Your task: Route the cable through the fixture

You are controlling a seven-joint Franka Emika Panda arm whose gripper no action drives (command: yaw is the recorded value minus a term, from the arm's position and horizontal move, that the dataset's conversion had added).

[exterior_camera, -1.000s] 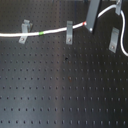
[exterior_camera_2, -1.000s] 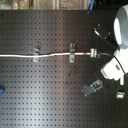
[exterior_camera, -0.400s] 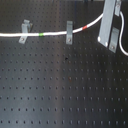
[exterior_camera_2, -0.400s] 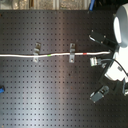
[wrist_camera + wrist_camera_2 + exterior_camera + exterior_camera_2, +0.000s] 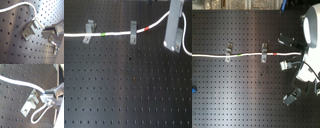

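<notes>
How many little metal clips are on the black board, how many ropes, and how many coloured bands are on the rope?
Small grey metal clip fixtures on the black perforated board: 3
Long thin white cable: 1
Short green band on the cable: 1
Short red band on the cable: 1
Total: 6

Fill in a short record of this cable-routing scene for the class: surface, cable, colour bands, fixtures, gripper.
surface: black perforated board
cable: white cord running across the board in both exterior views
colour bands: green band beside the fixture nearer the first exterior view's left; red band just past the next fixture
fixtures: two grey clips on the cable's line; a third clip close to the gripper in both wrist views
gripper: gripper shut on the cable's end section, with a loop of cord hanging beyond it
</notes>
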